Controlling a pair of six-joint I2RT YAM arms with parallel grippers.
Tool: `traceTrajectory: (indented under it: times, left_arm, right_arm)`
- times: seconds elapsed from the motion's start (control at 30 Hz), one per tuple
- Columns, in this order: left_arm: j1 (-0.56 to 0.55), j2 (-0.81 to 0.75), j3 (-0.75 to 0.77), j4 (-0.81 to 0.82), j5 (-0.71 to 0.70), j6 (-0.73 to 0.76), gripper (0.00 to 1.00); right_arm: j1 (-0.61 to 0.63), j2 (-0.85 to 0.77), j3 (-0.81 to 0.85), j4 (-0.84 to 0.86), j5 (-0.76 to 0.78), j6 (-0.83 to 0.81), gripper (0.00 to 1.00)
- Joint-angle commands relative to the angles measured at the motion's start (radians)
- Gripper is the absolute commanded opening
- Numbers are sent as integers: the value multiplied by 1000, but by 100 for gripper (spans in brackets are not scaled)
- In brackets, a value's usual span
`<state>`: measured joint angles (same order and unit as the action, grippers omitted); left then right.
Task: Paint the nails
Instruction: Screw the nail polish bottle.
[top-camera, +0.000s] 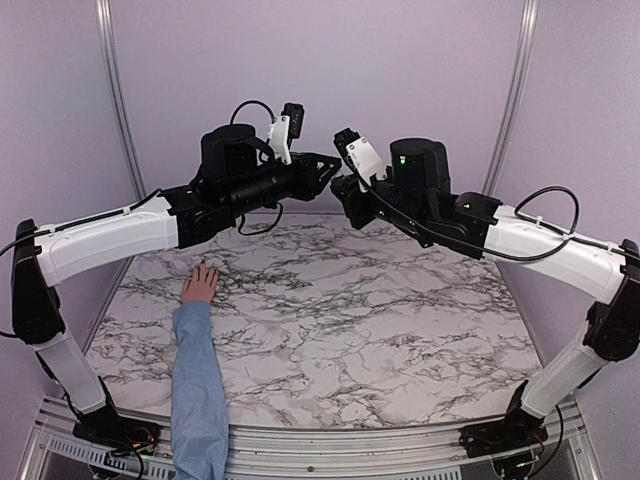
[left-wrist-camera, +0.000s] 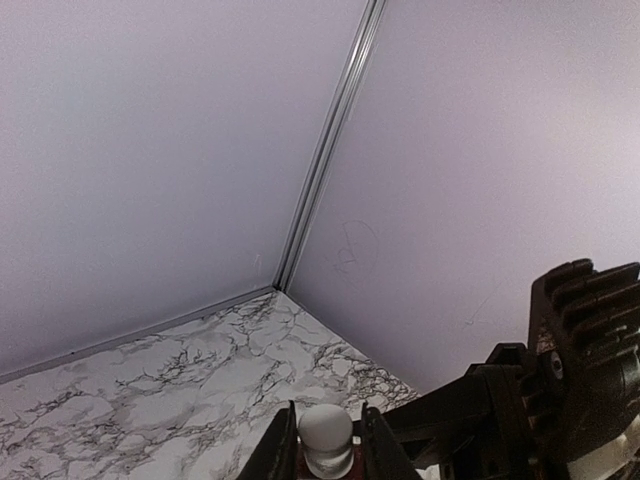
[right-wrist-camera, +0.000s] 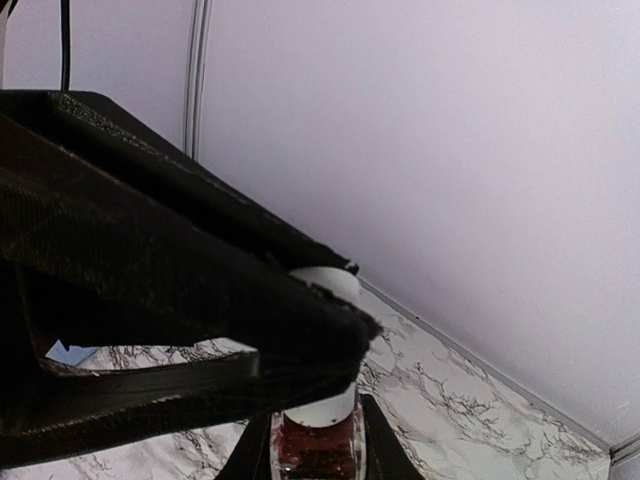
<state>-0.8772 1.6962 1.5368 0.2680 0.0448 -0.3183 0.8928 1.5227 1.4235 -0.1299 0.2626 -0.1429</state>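
- Top external view: a light-skinned human hand in a light blue long sleeve lies at frame left on the white, black-veined marble table. Its nails are too small to make out.
- Both arms meet at upper centre, well apart from the hand.
- The right gripper clamps a small dark-red glass bottle.
- The left gripper is closed on the bottle's white cap, and its black fingers block much of the right wrist view.

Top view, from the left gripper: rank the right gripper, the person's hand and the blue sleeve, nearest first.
1. Right gripper, right beside the left gripper, at the back.
2. Person's hand, on the table's left side.
3. Blue sleeve, running to the near edge.
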Motion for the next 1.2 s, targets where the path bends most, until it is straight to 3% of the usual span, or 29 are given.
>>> traceTrajectory:
  times: [0.0,0.2,0.53,1.17]
  left_arm:
    - [-2,7,33,19,26,-9,16]
    - [-1,-13,8,20,51,-3,1]
    - [34,-59,-69,39,330,36,0]
    - [122,-93,-117,40,904,163,0]
  right_arm:
    - [7,2,58,9,-4,-18,0]
    - [8,-16,64,28,-41,-31,0]
    - [0,-47,61,59,-249,-69,0]
    - [-110,-84,21,214,-1064,66,0]
